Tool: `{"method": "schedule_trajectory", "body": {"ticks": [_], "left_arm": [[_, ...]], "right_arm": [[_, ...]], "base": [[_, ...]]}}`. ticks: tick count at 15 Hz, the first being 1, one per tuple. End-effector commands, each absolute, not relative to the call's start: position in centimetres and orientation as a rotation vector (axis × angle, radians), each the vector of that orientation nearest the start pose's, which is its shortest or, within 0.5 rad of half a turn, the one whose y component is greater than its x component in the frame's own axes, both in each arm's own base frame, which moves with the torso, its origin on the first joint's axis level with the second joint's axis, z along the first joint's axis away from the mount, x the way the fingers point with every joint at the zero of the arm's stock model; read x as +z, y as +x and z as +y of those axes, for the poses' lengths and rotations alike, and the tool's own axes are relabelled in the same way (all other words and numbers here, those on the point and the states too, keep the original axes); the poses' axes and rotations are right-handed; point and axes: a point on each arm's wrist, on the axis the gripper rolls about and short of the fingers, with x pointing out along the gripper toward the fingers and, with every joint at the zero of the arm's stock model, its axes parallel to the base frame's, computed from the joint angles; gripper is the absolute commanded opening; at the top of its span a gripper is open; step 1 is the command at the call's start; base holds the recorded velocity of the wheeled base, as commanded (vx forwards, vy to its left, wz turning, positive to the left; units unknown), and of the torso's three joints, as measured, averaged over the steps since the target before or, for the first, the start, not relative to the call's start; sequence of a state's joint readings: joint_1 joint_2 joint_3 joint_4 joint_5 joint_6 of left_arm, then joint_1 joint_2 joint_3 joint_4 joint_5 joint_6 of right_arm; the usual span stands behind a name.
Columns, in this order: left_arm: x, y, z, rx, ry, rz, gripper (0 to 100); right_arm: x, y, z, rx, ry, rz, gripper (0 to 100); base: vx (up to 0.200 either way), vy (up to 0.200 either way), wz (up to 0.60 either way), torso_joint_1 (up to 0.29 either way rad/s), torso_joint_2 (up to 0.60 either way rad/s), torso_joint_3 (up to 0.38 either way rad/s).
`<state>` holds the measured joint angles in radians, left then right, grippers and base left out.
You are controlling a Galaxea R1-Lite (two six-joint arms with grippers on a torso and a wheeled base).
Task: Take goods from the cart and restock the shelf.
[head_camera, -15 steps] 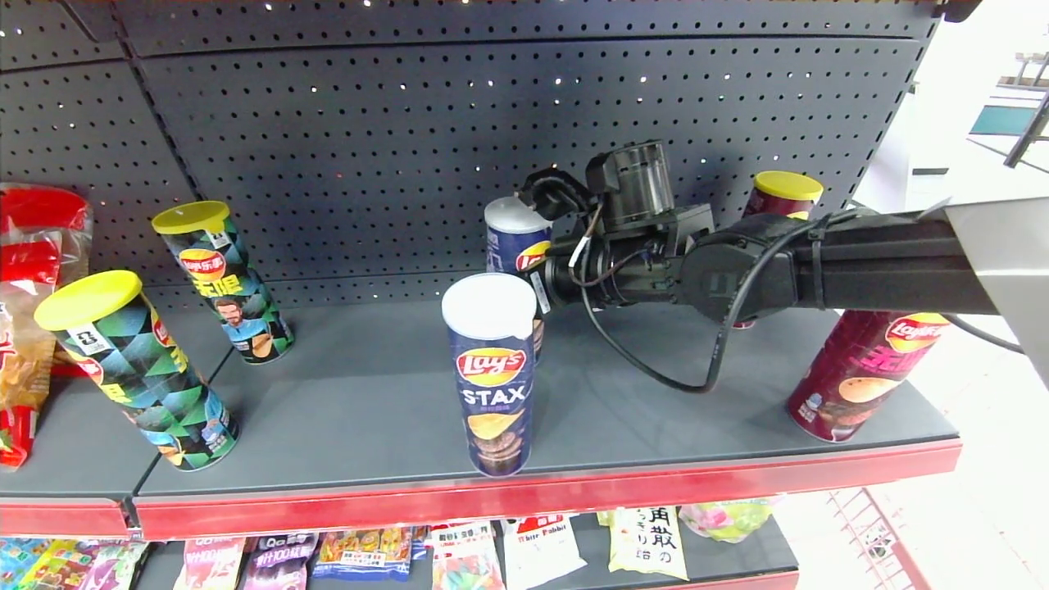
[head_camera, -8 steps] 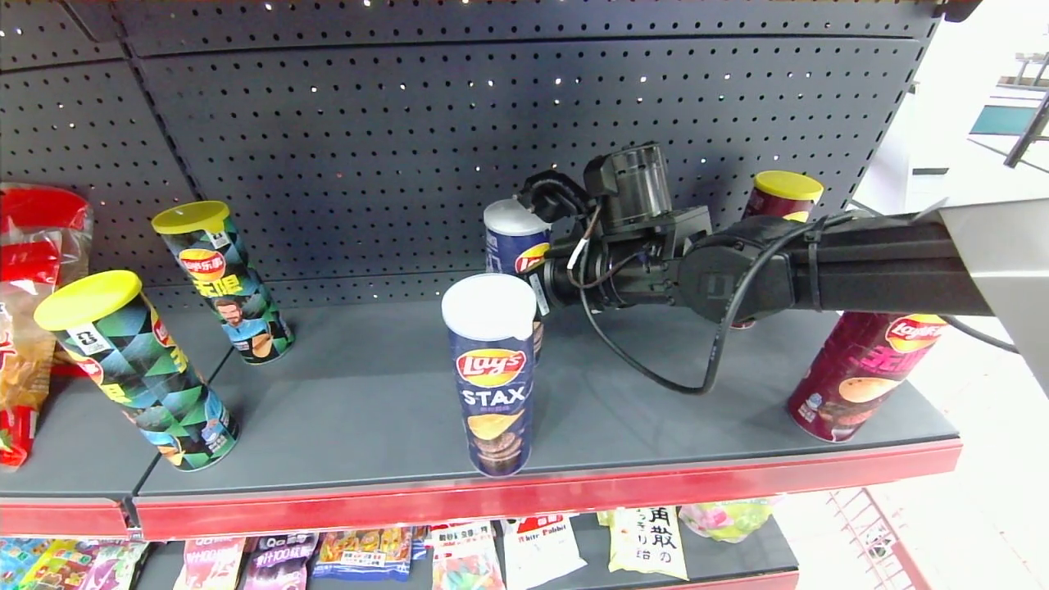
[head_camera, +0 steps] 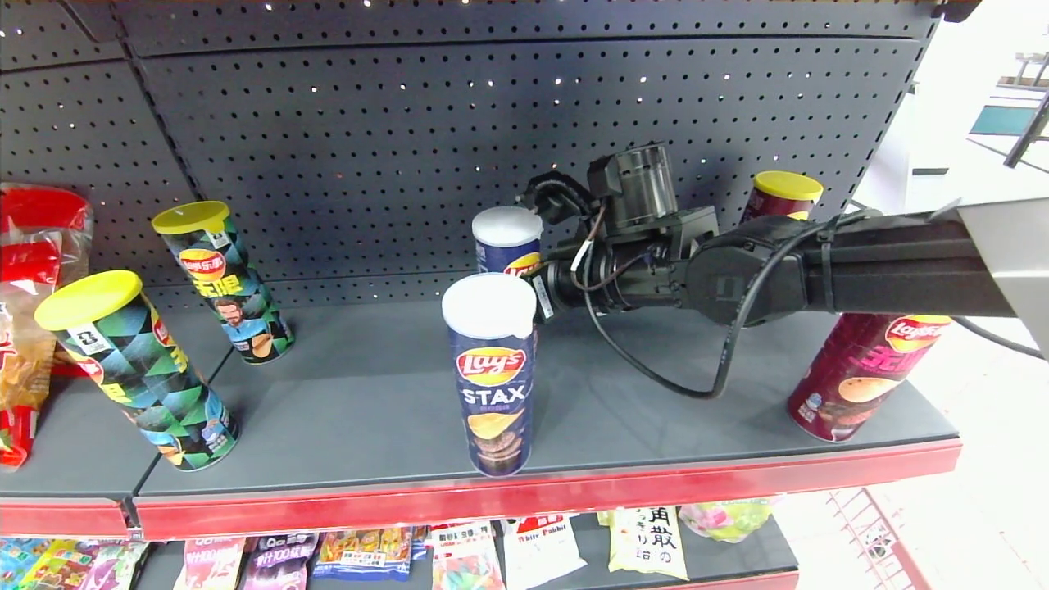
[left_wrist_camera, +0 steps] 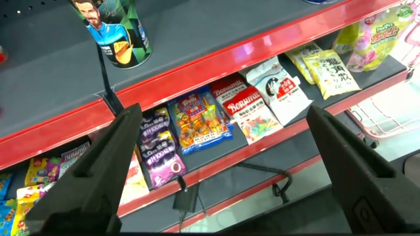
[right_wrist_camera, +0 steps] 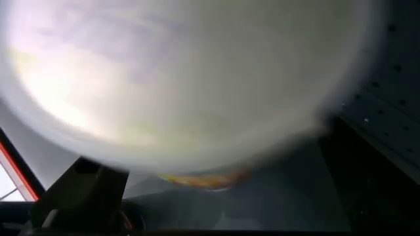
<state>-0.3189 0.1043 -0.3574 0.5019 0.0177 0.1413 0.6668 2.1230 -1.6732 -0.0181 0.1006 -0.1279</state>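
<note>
The blue cylindrical chip can with a white plastic lid (head_camera: 507, 238) stands between the right gripper's open fingers, just behind a matching front can (head_camera: 490, 369). The left gripper (left_wrist_camera: 223, 111) is spread wide.

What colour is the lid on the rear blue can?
White. The rear blue can's lid shows best in the head view.

right arm (head_camera: 860, 262) stretched level from the right toward the centre, reaching to the far side | right wrist (head_camera: 639, 262) in line with the forearm, cable (head_camera: 656, 373) looping beneath | right claw (head_camera: 541, 283) at the arm's left end, grip not readable | left claw (left_wrist_camera: 223, 110) with fingers (left_wrist_camera: 111, 164) spread wide, nothing between them
</note>
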Motion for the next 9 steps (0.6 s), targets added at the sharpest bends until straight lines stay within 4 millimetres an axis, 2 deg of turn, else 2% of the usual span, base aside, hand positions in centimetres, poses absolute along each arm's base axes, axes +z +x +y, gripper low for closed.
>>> {"method": "schedule_trajectory", "body": {"ticks": [1, 4, 6, 7, 9], "left_arm": [[12.3, -4.6, 1.6, -0.316, 0.182, 0.228, 100], [12.1, -4.5, 1.5, -0.317, 0.183, 0.235, 100], [12.0, -4.4, 1.5, -0.319, 0.184, 0.241, 100], [12.0, -4.4, 1.5, -0.319, 0.184, 0.241, 100], [11.9, -4.3, 1.5, -0.321, 0.186, 0.252, 100]], "right_arm": [[21.3, 34.0, 26.3, 0.756, -0.243, 0.37, 100], [21.9, 33.0, 25.0, 0.743, -0.238, 0.377, 100], [22.1, 32.0, 22.9, 0.706, -0.242, 0.404, 100], [22.0, 32.0, 22.8, 0.703, -0.242, 0.407, 100], [21.2, 30.8, 20.3, 0.628, -0.258, 0.464, 100]], "base": [[0.0, 0.0, 0.0, 0.0, 0.0, 0.0], [0.0, 0.0, 0.0, 0.0, 0.0, 0.0], [0.0, 0.0, 0.0, 0.0, 0.0, 0.0], [0.0, 0.0, 0.0, 0.0, 0.0, 0.0], [0.0, 0.0, 0.0, 0.0, 0.0, 0.0]]}}
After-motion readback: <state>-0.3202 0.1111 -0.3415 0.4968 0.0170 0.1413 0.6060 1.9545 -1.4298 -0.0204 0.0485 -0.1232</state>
